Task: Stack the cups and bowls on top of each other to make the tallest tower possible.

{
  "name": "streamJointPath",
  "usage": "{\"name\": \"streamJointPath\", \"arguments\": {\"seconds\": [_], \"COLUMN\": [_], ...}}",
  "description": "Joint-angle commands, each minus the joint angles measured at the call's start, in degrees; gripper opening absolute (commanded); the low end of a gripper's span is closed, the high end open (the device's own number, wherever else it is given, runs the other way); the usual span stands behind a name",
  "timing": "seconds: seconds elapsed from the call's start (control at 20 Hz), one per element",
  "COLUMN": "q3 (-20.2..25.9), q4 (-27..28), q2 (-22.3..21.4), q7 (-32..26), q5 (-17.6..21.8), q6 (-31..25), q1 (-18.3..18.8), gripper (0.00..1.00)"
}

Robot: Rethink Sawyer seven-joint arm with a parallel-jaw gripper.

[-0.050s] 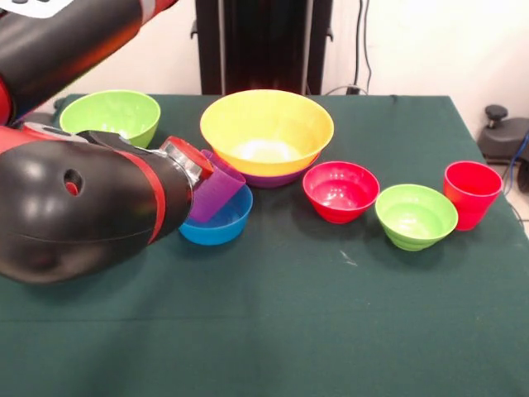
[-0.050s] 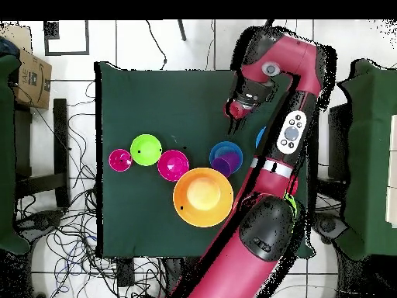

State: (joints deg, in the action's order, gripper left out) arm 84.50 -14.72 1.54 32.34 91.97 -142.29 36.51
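A translucent purple cup (image 1: 216, 194) leans tilted inside a small blue bowl (image 1: 223, 225), also seen from above as the purple cup (image 2: 222, 165) in the blue bowl (image 2: 229, 152). My gripper (image 1: 188, 161) (image 2: 242, 107) hangs just beside that cup, its tips hidden by the wrist. The big yellow bowl (image 1: 266, 124) (image 2: 203, 196) sits in a purple bowl (image 1: 277, 179). In a row lie a red-pink bowl (image 1: 340, 190) (image 2: 173, 164), a small lime bowl (image 1: 416, 215) (image 2: 145, 149) and a red cup (image 1: 471, 192) (image 2: 120, 160). A large lime bowl (image 1: 110, 114) stands apart.
My arm (image 1: 83, 207) covers the table's left side in the front view and hides part of another blue bowl (image 2: 259, 138) from above. A cardboard box (image 2: 31, 74) and cables lie off the green table (image 1: 347, 331). A black stand (image 1: 264, 45) rises behind it.
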Motion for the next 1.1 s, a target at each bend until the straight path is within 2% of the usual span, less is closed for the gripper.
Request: {"name": "streamJointPath", "arguments": {"seconds": [0.05,0.2,0.25,0.3,0.45,0.55,0.75,0.9,1.1], "q3": [3.82,4.35,2.15,0.77,-5.24,-7.94,-12.76,-15.46,-17.49], "q4": [0.41,0.4,-0.99,-2.18,-10.01,-14.49,-22.71,-27.91,-37.41], "q2": [-1.69,-1.51,-2.29,-2.93,-7.73,-11.13,-17.68,-21.75,-26.53], "q7": [-10.18,-3.73,0.26,2.78,12.59,15.7,19.15,20.59,22.94], "q5": [11.39,7.65,2.91,-0.19,-14.1,-19.41,-27.13,-31.3,-37.15], "q6": [-4.21,-0.57,3.63,5.61,10.19,11.08,13.82,16.86,24.09], "q1": [0.83,1.11,1.53,2.01,5.0,6.63,9.02,10.6,14.5], "gripper": [1.0,1.0,1.0,1.0,1.0,1.0,1.0,1.0,1.0]}}
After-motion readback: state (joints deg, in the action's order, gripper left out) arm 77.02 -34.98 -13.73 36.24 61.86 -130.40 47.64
